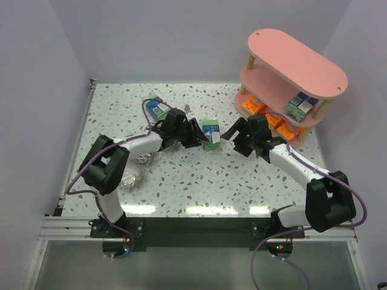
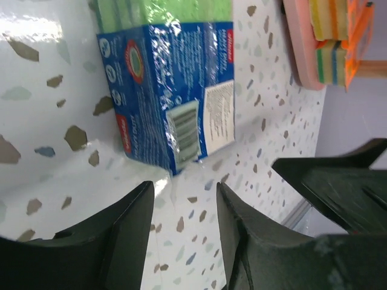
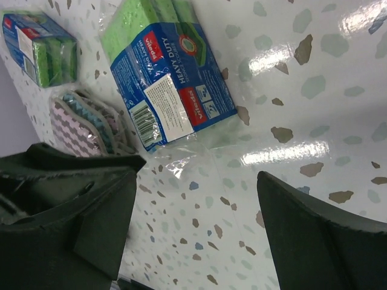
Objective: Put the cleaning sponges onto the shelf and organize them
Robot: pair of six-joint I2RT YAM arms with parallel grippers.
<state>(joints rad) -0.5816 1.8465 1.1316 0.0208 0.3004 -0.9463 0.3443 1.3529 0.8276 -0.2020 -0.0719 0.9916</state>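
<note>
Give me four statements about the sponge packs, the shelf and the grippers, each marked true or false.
1. A green-and-blue pack sits on the table between the left gripper and the right gripper. True.
2. Another green-and-blue pack is on the shelf. True.
3. The right gripper is shut on a pack. False: it is open and holds nothing.
4. An orange pack lies on the top board. False: the top board is bare; the orange packs sit lower down.

Bright, even light from overhead; white glare patches on the glossy table (image 1: pixel 181 181) in all three views; shadows soft and faint; the clear wrap of the green-and-blue pack (image 3: pixel 169 78) glints; wrist-view foregrounds slightly soft.
</note>
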